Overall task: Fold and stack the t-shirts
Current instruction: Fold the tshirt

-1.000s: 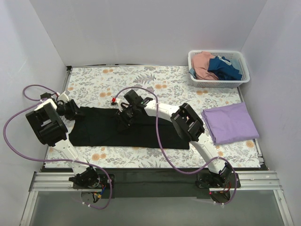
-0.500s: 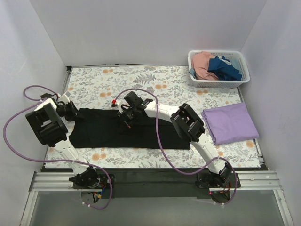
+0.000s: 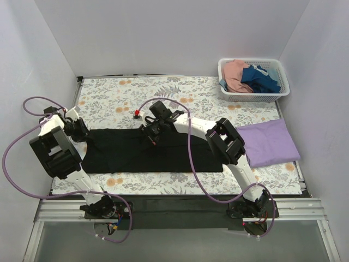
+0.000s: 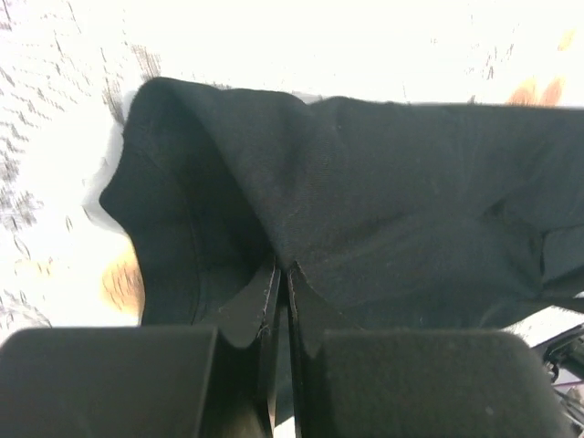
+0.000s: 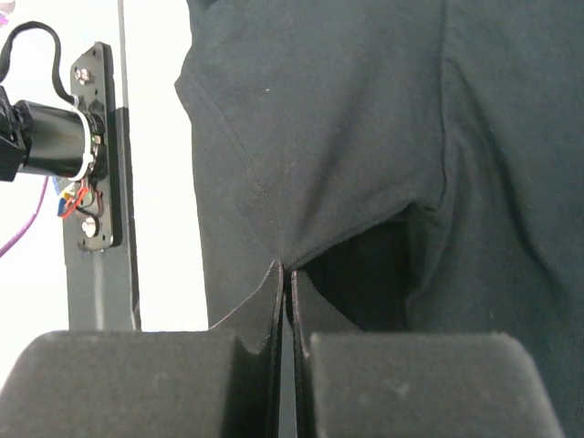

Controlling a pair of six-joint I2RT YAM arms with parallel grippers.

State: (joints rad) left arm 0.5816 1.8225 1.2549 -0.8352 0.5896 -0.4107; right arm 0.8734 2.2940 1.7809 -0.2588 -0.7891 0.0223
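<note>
The black t-shirt [image 3: 136,153] lies in a long flat band across the floral table. My left gripper [image 3: 82,131] is shut on its left end; in the left wrist view [image 4: 283,266] the cloth [image 4: 392,210] bunches from between the closed fingers. My right gripper [image 3: 150,132] is shut on the shirt near the middle; the right wrist view [image 5: 286,269] shows a fold of the black cloth [image 5: 319,119] pinched there. The lavender shirt [image 3: 267,142] lies folded at the right. Pink [image 3: 235,75] and dark blue [image 3: 260,78] shirts are piled in the basket.
The white lattice basket [image 3: 254,97] stands at the back right corner. White walls close in the table on three sides. Purple cables loop from both arms over the table's left and middle. The floral tablecloth [image 3: 120,95] shows behind the black shirt.
Both grippers have risen a little, still holding the black shirt. The shirt's far edge has stayed in about the same place and the band looks much as it did.
</note>
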